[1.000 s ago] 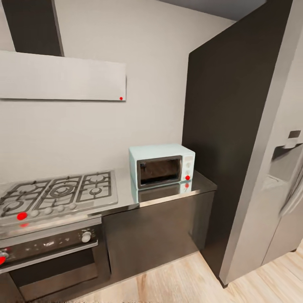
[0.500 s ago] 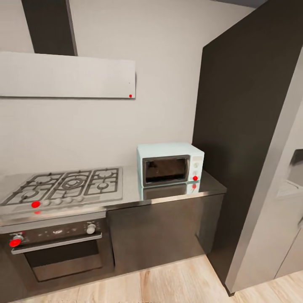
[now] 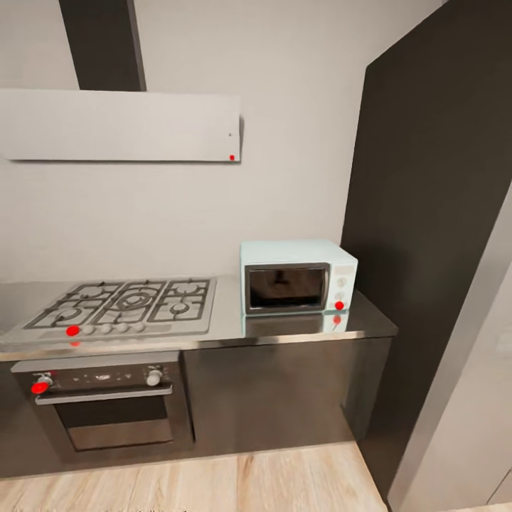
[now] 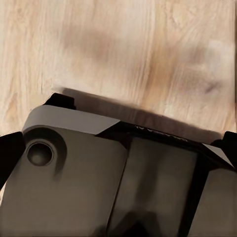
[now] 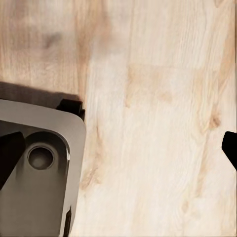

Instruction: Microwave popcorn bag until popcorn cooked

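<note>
A gas hob (image 3: 121,306) with dark grates sits in the steel surface, a red dot (image 3: 72,331) showing on its front edge beside a row of pale knobs. Directly below it is a dark oven (image 3: 107,405) with a steel handle (image 3: 103,393), a white knob (image 3: 153,377) and a red-marked knob (image 3: 40,387). Above the hob hangs a flat white hood (image 3: 121,125) with a small red dot (image 3: 232,157) at its lower corner, and a dark duct (image 3: 104,44) rises behind it. A tall dark panel (image 3: 434,213) stands to the right. The floor (image 3: 213,483) is light wood, its grain plain in both wrist views (image 5: 163,123).
</note>
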{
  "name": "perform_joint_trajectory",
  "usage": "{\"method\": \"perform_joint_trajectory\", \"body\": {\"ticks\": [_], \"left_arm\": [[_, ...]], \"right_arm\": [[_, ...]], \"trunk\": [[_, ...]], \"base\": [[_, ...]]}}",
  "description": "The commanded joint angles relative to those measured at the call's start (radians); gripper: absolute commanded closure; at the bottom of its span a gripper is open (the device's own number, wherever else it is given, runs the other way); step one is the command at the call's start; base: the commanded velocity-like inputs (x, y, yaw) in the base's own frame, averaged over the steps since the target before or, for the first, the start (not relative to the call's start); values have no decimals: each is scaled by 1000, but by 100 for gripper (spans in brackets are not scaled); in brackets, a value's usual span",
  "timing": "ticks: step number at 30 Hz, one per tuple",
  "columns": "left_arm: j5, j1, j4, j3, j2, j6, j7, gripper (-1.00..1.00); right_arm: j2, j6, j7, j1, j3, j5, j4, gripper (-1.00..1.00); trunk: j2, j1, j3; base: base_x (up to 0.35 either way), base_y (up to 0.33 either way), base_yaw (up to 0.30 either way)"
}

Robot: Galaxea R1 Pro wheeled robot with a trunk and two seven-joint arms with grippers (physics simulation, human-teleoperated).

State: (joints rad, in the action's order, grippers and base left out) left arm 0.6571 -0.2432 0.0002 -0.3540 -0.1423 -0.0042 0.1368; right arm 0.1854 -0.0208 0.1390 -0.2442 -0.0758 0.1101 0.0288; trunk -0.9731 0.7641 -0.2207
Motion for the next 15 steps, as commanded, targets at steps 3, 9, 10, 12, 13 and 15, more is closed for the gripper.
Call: {"method": "perform_joint_trajectory", "body": {"ticks": [3, 9, 10, 12, 13, 15], "left_arm": [[7, -1, 0, -8, 0, 0, 4, -100], [7, -1, 0, -8, 0, 0, 4, -100], [7, -1, 0, -8, 1, 0, 4, -100], [7, -1, 0, -8, 1, -1, 4, -100], [7, -1, 0, -8, 1, -1, 3, -100], [7, -1, 0, -8, 1, -1, 4, -100]], "right_arm": [[-1, -2, 2, -1, -7, 4, 2, -100], [-2, -2, -5, -1, -6, -4, 2, -100], [-2, -2, -5, -1, -6, -4, 2, -100], [-4, -1, -5, -1, -6, -5, 2, -100], [-4, -1, -5, -1, -5, -5, 2, -100], [-4, -1, -6, -1, -5, -4, 2, -100]], "trunk": [[-1, 0, -5], [-1, 0, -6], [-1, 0, -6], [-1, 0, -6], [-1, 0, -6], [-1, 0, -6]], "base": [[100, -288, 233], [101, -288, 69], [101, -288, 4], [101, -288, 1], [101, -287, 0], [100, -271, 0]]}}
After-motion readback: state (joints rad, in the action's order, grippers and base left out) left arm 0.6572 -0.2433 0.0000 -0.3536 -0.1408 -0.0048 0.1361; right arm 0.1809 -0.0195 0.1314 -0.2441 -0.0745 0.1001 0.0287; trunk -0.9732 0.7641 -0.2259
